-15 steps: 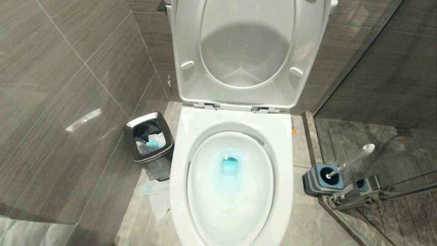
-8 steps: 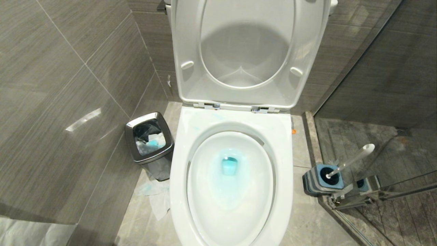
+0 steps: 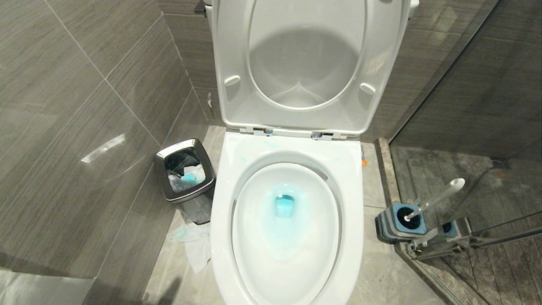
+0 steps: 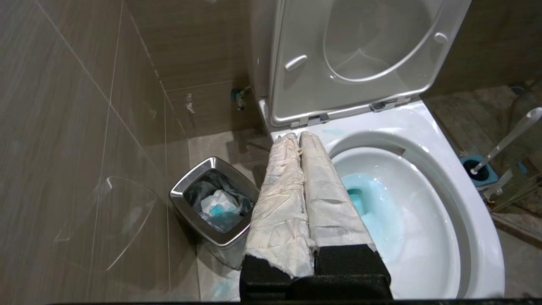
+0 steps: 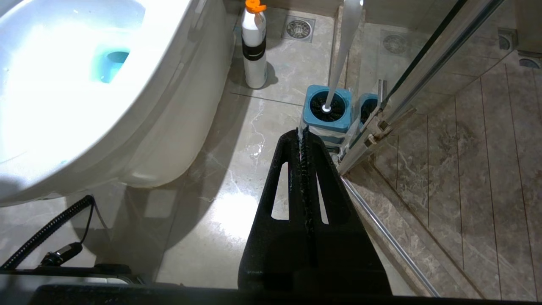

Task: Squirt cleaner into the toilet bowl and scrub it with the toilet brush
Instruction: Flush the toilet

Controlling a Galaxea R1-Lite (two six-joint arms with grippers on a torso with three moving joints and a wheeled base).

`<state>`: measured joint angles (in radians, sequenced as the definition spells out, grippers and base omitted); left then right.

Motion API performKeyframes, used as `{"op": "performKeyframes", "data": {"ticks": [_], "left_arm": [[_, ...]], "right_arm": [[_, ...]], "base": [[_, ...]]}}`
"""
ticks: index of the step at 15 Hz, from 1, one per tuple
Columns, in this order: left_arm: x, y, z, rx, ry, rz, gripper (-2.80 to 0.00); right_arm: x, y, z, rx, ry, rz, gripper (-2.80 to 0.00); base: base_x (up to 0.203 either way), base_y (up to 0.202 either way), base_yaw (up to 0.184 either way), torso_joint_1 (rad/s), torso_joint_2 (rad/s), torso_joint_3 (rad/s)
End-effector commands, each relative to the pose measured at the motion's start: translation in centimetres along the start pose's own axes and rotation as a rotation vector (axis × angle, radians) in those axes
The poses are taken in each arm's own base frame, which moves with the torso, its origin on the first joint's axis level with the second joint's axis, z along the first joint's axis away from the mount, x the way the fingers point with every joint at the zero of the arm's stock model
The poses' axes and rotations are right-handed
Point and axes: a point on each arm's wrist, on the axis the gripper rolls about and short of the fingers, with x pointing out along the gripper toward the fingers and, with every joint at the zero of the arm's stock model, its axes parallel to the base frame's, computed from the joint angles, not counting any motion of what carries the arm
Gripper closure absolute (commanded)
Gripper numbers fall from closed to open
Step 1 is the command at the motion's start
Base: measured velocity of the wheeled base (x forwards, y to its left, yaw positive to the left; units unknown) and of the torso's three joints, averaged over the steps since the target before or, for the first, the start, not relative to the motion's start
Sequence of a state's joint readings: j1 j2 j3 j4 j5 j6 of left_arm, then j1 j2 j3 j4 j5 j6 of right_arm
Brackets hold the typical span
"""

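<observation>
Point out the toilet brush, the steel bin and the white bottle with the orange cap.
toilet brush [image 3: 438,198]: head view, mid-handle.
steel bin [image 3: 164,182]: head view, left rim.
white bottle [image 5: 255,70]: right wrist view, lower body.

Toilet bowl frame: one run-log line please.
bowl: white ceramic toilet bowl, turquoise cleaner pooled | brush: white-handled toilet brush in holder | left gripper: shut, empty | right gripper: shut, empty

White toilet bowl [image 3: 351,237], turquoise cleaner [image 3: 284,207]
</observation>
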<state>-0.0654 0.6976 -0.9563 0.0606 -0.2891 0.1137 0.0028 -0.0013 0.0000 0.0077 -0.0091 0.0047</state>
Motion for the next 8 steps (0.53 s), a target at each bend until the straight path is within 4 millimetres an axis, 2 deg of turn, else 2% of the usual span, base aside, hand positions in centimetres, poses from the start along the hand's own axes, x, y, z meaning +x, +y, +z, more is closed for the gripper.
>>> {"op": "performKeyframes", "data": {"ticks": [1, 8], "left_arm": [[2.2, 0.7, 0.7, -0.014, 0.026, -0.024, 0.00], [6.1, 1.3, 1.7, -0.040, 0.057, -0.093, 0.00]], "right_arm": [[0.0, 0.0, 0.0, 0.000, 0.002, 0.000, 0.00], [0.0, 0.0, 0.0, 0.000, 0.001, 0.000, 0.00]], "base": [[0.000, 0.000, 0.000, 0.000, 0.00, 0.000], [0.000, 0.000, 0.000, 0.000, 0.00, 0.000]]}}
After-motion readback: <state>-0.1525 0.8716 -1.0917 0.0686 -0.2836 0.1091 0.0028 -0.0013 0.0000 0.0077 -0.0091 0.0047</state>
